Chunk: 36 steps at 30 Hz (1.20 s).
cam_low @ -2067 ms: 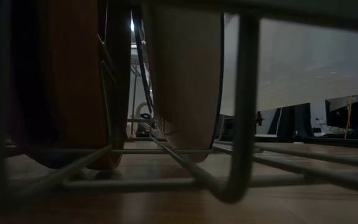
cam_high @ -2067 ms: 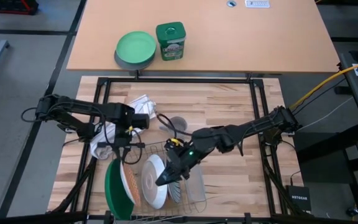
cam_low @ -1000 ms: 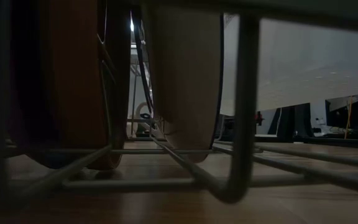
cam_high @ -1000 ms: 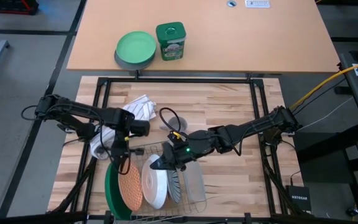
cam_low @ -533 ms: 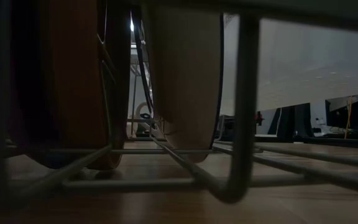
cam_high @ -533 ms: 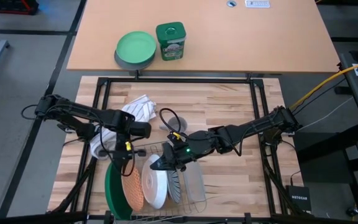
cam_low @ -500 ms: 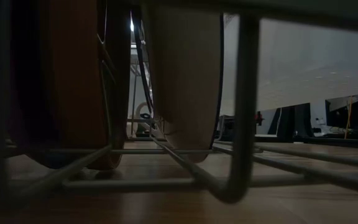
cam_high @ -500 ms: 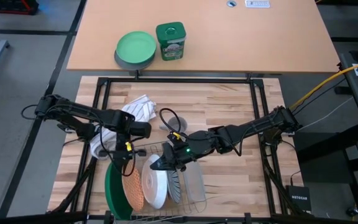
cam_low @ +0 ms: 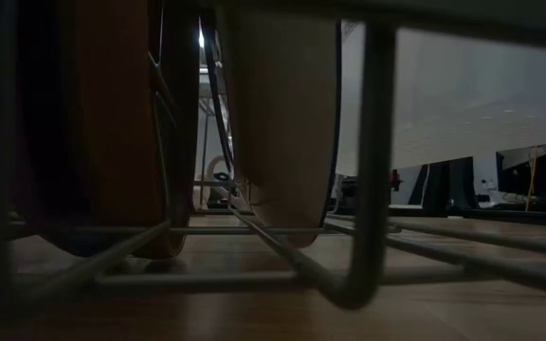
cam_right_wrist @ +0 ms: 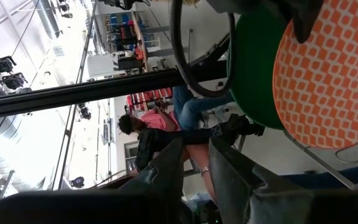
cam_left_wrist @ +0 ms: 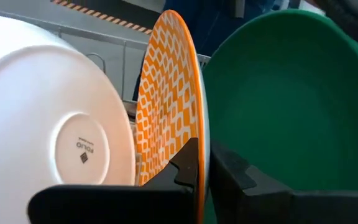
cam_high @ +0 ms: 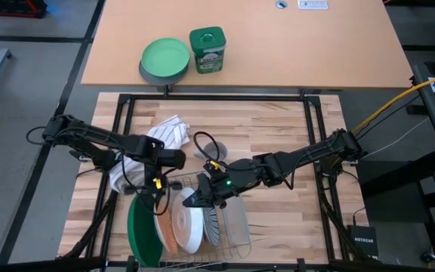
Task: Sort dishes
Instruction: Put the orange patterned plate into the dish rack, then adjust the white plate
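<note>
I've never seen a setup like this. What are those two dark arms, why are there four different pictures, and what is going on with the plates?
These are two robot arms at a wooden table, each ending in a two-fingered claw. One picture looks straight down from above; one sits at table height, peering through the wire dish rack; the other two come from cameras on the arms' wrists.

In the overhead view the rack holds plates standing on edge: a dark green plate, an orange patterned plate and a white plate.

The left claw is shut on the rim of the orange plate, which stands between the green and white ones. The right claw is over the rack by the white plate; I cannot tell whether it grips anything.

A crumpled cloth lies on the table, and a green tin stands on the table behind it.
</note>
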Each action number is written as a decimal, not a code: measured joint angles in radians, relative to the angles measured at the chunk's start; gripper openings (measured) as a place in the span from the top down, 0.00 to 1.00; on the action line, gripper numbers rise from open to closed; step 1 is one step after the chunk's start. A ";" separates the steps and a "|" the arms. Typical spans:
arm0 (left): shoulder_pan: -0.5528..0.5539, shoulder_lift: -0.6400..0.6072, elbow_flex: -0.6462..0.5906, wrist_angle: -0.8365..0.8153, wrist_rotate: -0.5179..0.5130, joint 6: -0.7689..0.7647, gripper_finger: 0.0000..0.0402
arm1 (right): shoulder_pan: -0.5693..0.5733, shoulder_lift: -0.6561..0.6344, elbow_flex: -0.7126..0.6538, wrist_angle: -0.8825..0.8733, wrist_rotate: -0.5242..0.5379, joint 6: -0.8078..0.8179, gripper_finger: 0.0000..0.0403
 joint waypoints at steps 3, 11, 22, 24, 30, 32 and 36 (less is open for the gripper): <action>-0.015 0.000 0.000 0.004 -0.028 -0.027 0.95 | 0.000 0.000 0.000 0.000 0.000 0.000 0.80; -0.062 0.000 -0.002 -0.004 -0.212 -0.099 0.75 | 0.000 0.000 0.000 0.000 -0.001 0.000 0.80; -0.068 -0.040 -0.002 -0.006 -0.207 -0.082 0.64 | 0.000 0.000 0.000 -0.002 -0.001 -0.039 0.80; -0.068 -0.062 -0.001 0.000 -0.204 -0.081 0.66 | 0.000 0.000 0.000 -0.016 -0.001 -0.053 0.81; -0.067 -0.135 -0.001 0.004 -0.204 -0.046 0.67 | 0.000 0.000 0.000 -0.113 0.000 -0.055 0.80; -0.067 -0.154 -0.001 0.003 -0.205 -0.039 0.67 | 0.000 0.000 0.000 -0.152 0.001 -0.055 0.81; -0.067 -0.186 -0.001 0.006 -0.203 -0.047 0.67 | 0.000 0.000 0.000 -0.215 0.011 -0.051 0.81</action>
